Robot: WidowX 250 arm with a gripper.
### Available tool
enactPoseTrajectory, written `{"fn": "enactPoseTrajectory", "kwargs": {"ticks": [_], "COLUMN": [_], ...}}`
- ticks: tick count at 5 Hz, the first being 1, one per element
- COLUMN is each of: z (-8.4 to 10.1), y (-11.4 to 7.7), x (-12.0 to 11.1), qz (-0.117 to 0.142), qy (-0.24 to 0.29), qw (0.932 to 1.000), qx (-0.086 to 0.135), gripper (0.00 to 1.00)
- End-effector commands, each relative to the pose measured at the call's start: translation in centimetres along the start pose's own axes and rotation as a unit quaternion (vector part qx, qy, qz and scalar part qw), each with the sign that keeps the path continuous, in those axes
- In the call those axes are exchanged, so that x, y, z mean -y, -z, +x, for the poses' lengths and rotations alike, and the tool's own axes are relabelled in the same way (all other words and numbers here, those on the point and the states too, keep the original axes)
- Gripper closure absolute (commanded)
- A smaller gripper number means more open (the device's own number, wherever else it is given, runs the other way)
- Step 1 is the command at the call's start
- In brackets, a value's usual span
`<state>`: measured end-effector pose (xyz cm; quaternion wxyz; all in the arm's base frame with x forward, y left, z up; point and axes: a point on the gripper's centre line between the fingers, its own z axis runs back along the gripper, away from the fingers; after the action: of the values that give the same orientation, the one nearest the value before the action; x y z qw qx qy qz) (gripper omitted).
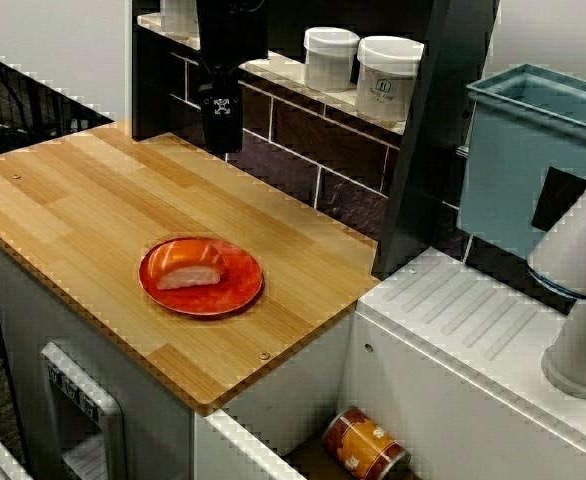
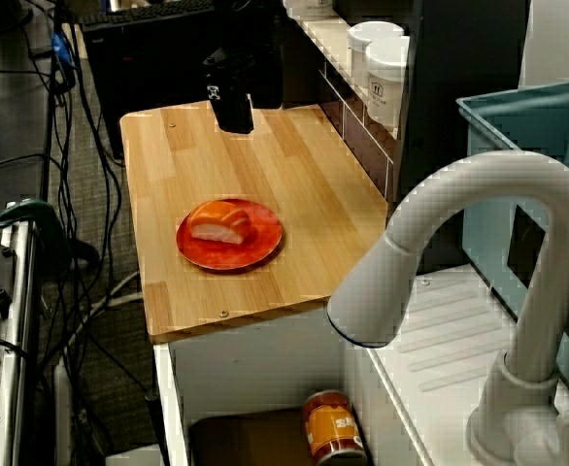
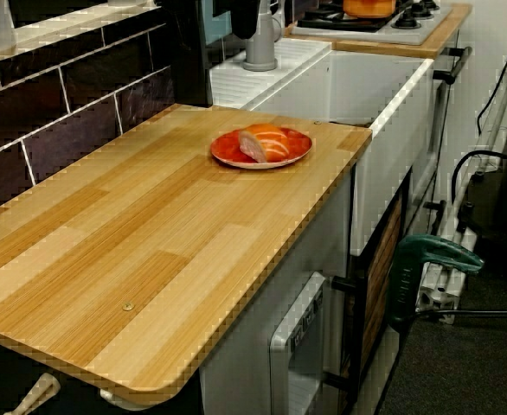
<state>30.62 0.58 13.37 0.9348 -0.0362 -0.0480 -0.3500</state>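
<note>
Just left of the centre of the view from above, a piece of salmon sushi [image 1: 189, 268] lies on a red plate [image 1: 238, 290] on the wooden counter [image 1: 73, 200]. Well apart from it, at the upper left, the black gripper [image 1: 222, 138] hangs over the counter's back edge. I cannot tell whether its fingers are open or closed. White jars [image 1: 388, 78] stand on the shelf at upper right.
</note>
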Motion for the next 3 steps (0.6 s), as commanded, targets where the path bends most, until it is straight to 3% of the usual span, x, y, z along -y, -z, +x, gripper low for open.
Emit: {"fn": "enactPoseTrajectory", "kwargs": {"ticks": [1,3], "z": [0.0,-1.2], "y": [0.0,1.2], "x": [0.0,1.1], "qz": [0.0,0.004], "qy": [0.0,-0.009], "qw": [1.0,0.9995], "qx": [0.0,-0.03], "gripper": [0.0,0.0]}}
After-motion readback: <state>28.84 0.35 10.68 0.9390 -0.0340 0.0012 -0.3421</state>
